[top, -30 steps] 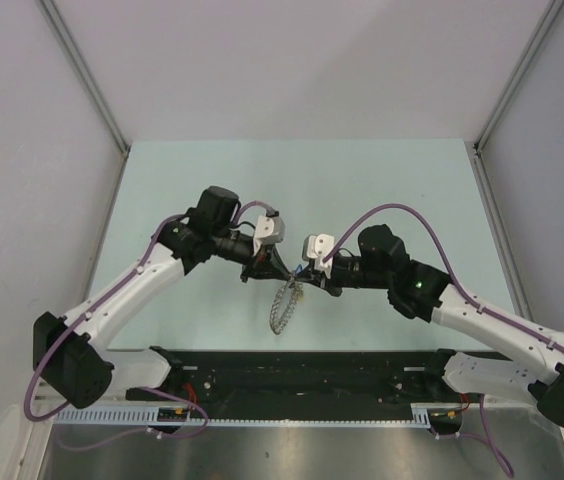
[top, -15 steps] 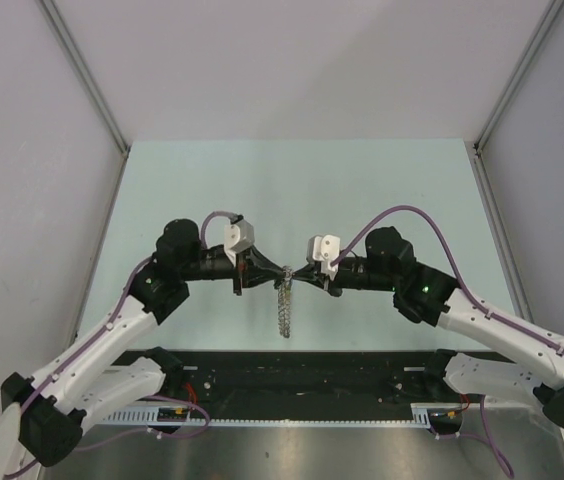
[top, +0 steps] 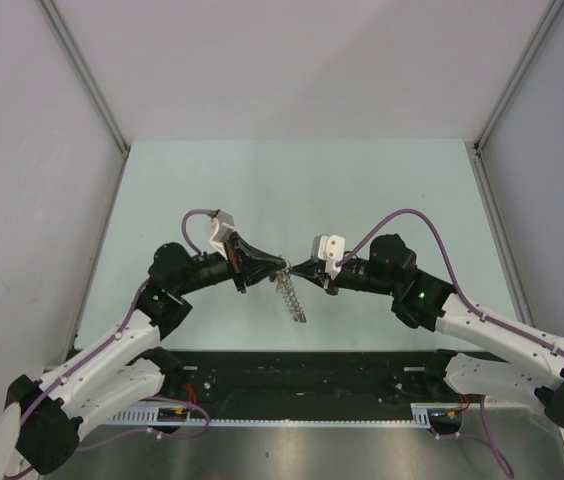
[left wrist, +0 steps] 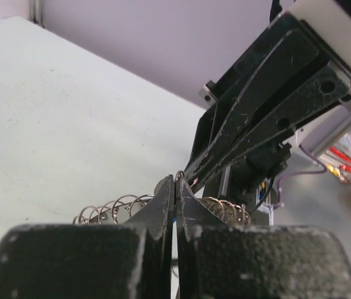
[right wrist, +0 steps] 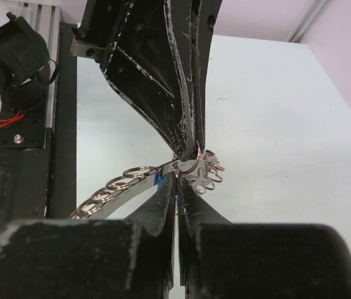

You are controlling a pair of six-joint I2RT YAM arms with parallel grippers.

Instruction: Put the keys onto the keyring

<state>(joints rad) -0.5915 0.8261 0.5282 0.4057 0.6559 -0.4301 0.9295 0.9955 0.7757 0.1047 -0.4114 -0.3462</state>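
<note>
- While both arms reach in over the table [top: 382,190], their tips meet at the top end of the keyring [top: 293,298], which is held up off the surface.
- L arm [top: 122,340]: comes in from L of keyring, elbow bent, wrist approx level.
- L gripper [top: 278,268]: just L of keyring's top end. Fingers pressed tight together, no gap visible. Seen from R wrist cam, its tips nip keyring's upper loops.
- Keyring: a string of silver wire loops. Top end is caught btwn the two tips; the rest drops down & slightly R in the top view. In both wrist views the loops fan out either side of the pinch pt.
- Blue key [right wrist: 159,179]: small flat silver bit w/ blue end, lying against keyring's loops at the pinch pt. Other keys: can't make out.
- R gripper [top: 298,271]: just R of keyring's top end, nose-to-nose w/ L gripper, tips touching or v. nearly. Fingers squeezed together too; a thin blue line shows in the slit btwn them. Whether it nips the key, the loops or both: can't tell.
- R arm [top: 492,330]: comes in from R of keyring, purple cable [top: 412,215] arching over it.
</note>
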